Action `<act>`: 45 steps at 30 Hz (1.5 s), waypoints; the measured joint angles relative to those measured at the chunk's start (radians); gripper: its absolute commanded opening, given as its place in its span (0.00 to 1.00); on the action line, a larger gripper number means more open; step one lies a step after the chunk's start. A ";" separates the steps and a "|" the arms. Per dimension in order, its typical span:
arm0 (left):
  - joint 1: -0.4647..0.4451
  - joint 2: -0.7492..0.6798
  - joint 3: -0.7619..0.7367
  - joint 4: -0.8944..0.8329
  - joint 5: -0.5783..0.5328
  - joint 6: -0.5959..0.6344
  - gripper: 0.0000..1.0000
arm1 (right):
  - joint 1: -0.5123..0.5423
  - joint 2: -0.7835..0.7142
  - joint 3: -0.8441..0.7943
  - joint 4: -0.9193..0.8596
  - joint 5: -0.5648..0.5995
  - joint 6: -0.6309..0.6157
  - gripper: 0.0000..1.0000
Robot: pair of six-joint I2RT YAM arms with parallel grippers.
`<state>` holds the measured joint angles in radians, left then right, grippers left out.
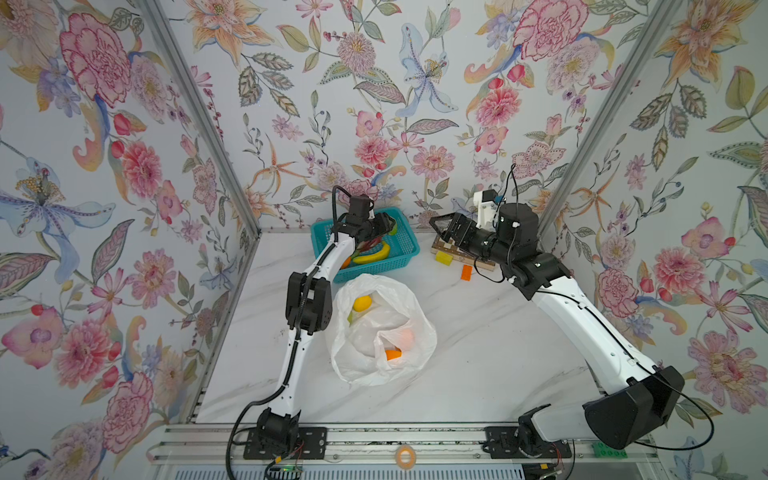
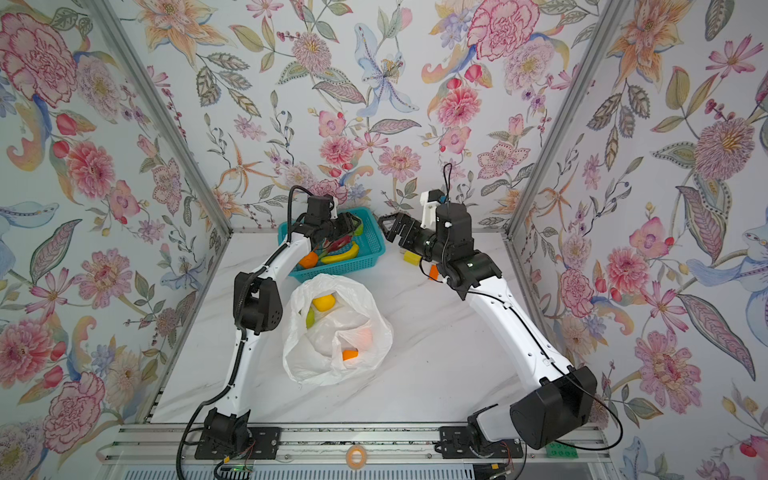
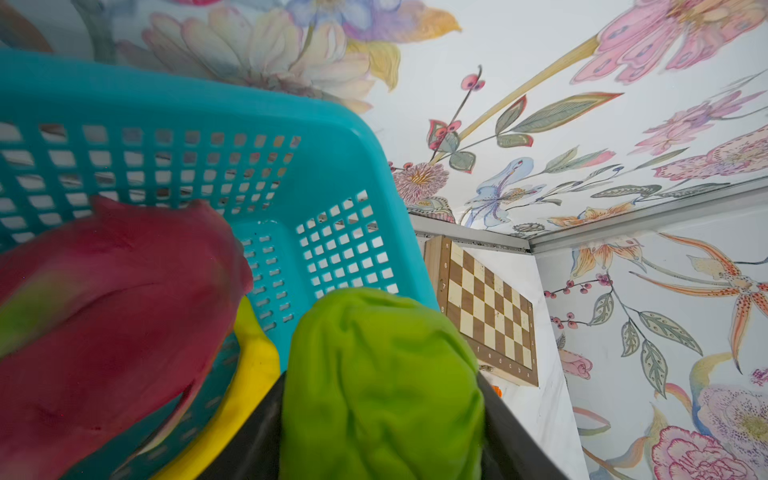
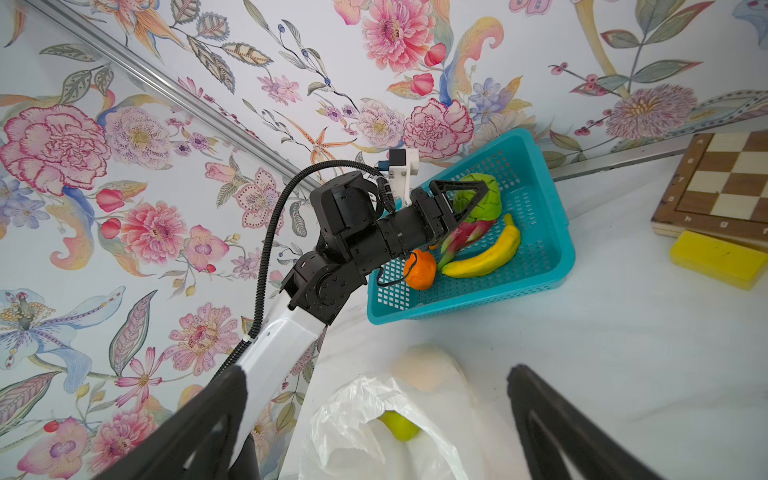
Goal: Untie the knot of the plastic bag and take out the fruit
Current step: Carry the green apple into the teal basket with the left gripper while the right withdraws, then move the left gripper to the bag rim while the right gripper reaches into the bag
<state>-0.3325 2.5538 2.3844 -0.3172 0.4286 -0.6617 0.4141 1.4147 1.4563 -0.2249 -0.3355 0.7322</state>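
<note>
The basket point(image 1: 401, 251) is teal, the plastic bag point(image 1: 361, 365) white, the banana point(image 4: 486, 257) yellow, one fruit point(image 3: 374, 395) green. The walls point(image 1: 415, 62) have pink flowers.

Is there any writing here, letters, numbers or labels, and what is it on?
"6", "7", "8": on the frame of the wooden chessboard, along one side.
"h", "g": on the adjoining side of that frame.
Its other letters are too small to read.
No other writing shows.

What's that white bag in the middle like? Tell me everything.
The plastic bag is thin, crinkly, translucent white film, slumped on the marble table just in front of the teal basket. Its mouth gapes open, no knot showing; a yellow fruit and an orange lie inside. Nothing grips it.
</note>
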 measured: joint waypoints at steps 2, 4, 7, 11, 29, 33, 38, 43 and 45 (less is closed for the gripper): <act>-0.010 0.014 -0.009 -0.002 0.007 -0.009 0.51 | -0.006 0.004 0.000 0.000 -0.009 0.000 0.99; -0.022 0.027 -0.014 -0.004 0.010 -0.010 0.51 | -0.011 0.006 0.000 -0.003 -0.018 0.000 0.99; -0.037 0.037 -0.026 -0.018 0.013 -0.009 0.54 | -0.016 0.006 0.000 -0.003 -0.027 -0.003 0.99; -0.053 0.044 -0.045 -0.033 0.018 0.003 0.58 | -0.018 0.006 0.000 -0.003 -0.035 -0.003 0.99; -0.063 0.032 -0.097 -0.071 0.006 0.093 0.93 | -0.018 0.005 -0.004 -0.003 -0.044 -0.003 0.99; -0.063 -0.032 -0.155 -0.083 -0.020 0.116 0.94 | -0.018 0.002 -0.015 -0.004 -0.047 -0.002 0.99; -0.063 -0.175 -0.226 -0.098 -0.063 0.169 0.94 | -0.016 -0.001 -0.027 -0.006 -0.051 -0.002 0.99; -0.058 -0.371 -0.303 -0.115 -0.102 0.237 0.94 | 0.011 -0.003 -0.028 -0.016 -0.047 -0.022 0.96; -0.055 -0.460 -0.349 -0.123 -0.117 0.268 0.93 | 0.037 -0.003 -0.028 -0.026 -0.039 -0.042 0.94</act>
<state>-0.3874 2.0937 2.0350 -0.4400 0.3119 -0.3939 0.4515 1.4117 1.4281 -0.2512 -0.3744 0.6899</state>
